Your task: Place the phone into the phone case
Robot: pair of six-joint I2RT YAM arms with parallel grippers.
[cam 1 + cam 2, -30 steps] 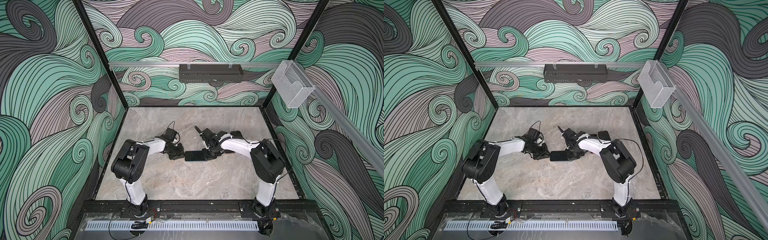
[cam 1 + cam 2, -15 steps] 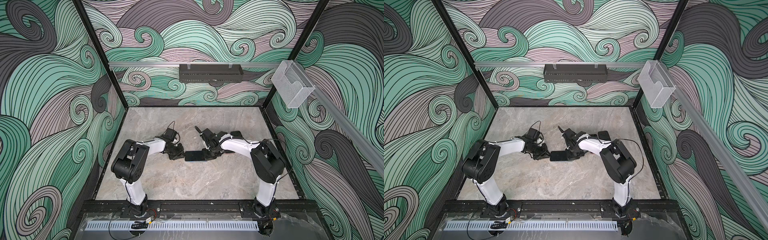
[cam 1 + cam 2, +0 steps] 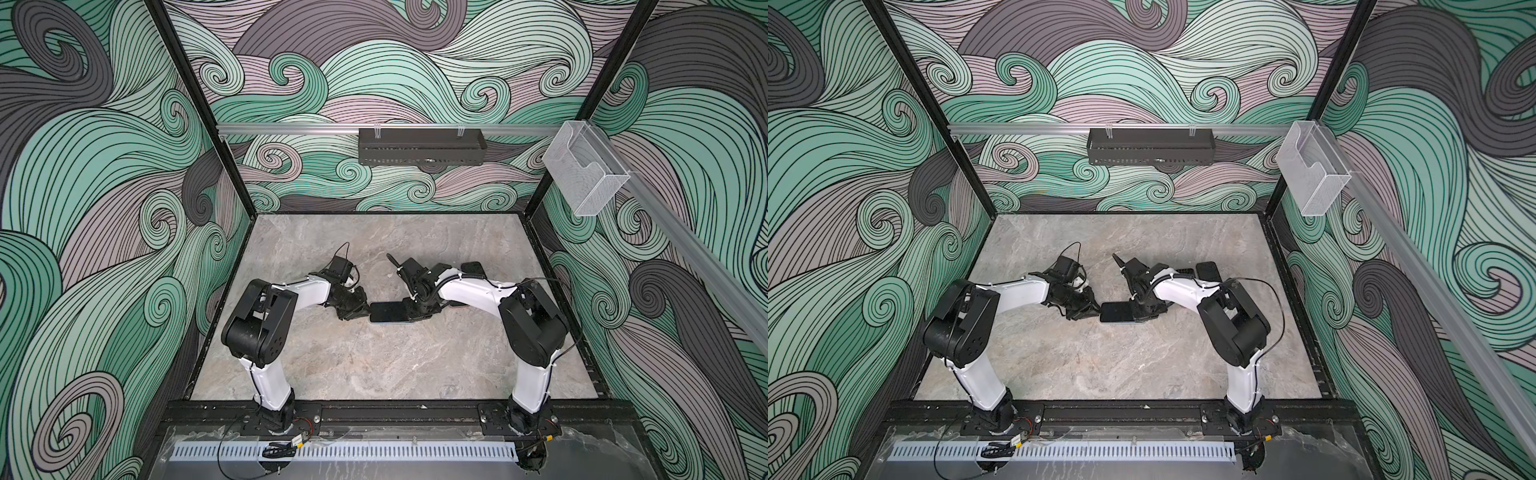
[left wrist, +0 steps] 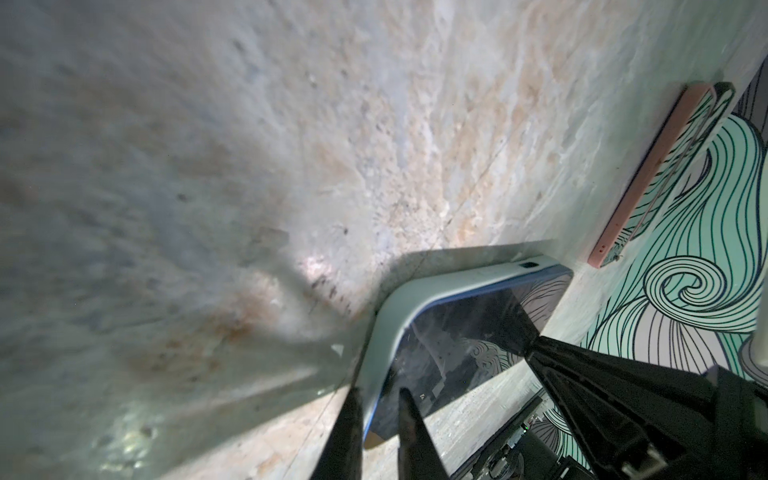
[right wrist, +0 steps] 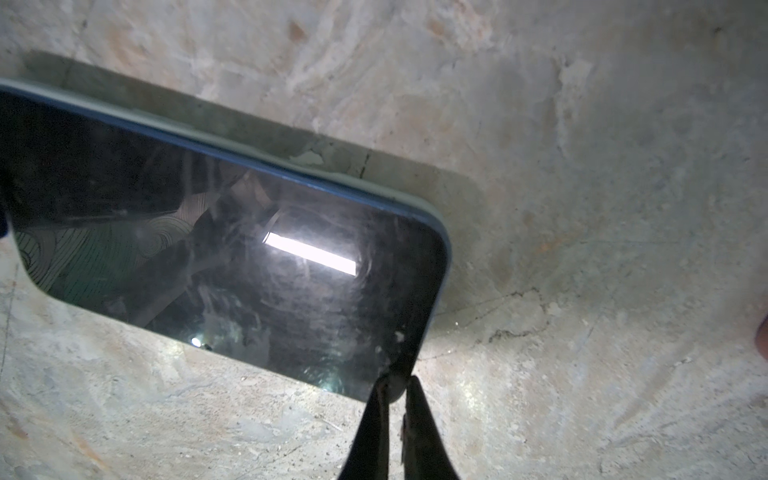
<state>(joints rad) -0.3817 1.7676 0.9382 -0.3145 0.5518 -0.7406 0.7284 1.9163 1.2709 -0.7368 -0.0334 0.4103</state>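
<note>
In both top views I am seeing the phone (image 3: 388, 311) lying flat in the middle of the worktop (image 3: 374, 374). The left pincer (image 3: 365, 309) is meeting its left end and the right pincer (image 3: 417, 311) its right end. The clear wall holder (image 3: 582, 174) on the right rail is looking empty. What the black tray (image 3: 419, 147) on the far rail is carrying, I cannot tell.

Through the left wrist camera, the left pincer (image 4: 378, 392) is clamping the pale phone case (image 4: 384, 332) at its rim, one finger outside and one on the glass. The phone is sitting inside the case at this end.

Through the right wrist camera, the right pincer (image 5: 397, 380) is closed on nothing, its tips bearing on the phone's corner. The case rim is hugging the far long edge. Whether the near long edge is seated, I cannot tell.

I am judging this as the seating step. To do it well, I am planning a firm left clamp and gentle downward presses along any unseated edge, minding that the tips do not skid off the glass.
</note>
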